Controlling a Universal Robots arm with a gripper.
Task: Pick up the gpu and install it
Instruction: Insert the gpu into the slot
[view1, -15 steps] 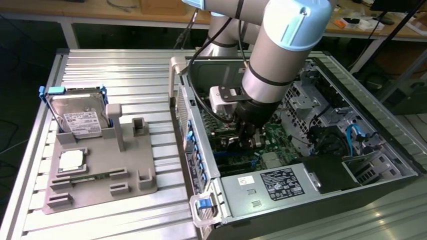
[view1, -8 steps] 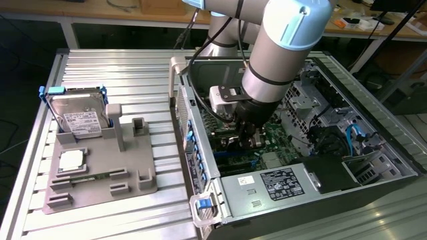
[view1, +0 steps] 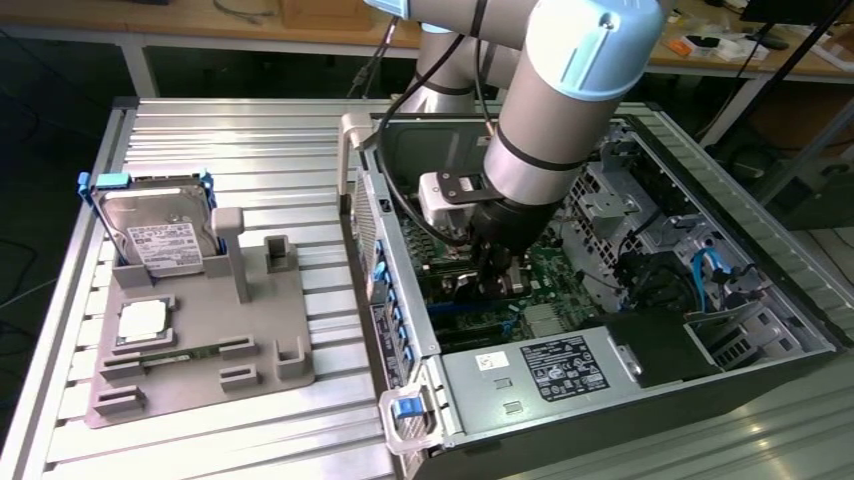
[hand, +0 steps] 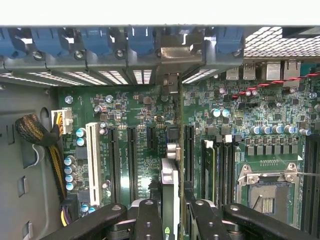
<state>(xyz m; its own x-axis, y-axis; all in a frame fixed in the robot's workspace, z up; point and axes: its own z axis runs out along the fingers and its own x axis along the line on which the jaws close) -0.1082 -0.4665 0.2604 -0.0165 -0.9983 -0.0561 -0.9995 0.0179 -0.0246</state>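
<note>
Quantities: one computer case (view1: 587, 400); inside the case, one gpu (hand: 170, 185) and one gripper (hand: 175, 212); beside the case, one grey holder (view1: 254, 330), one hard drive (view1: 163, 240), one square chip (view1: 143, 321).

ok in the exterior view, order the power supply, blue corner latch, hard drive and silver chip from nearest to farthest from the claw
From the claw:
1. power supply, inside the case, closest.
2. blue corner latch, on the case's outer corner.
3. hard drive and silver chip, on the grey holder at the exterior view's left; too close to call.
</note>
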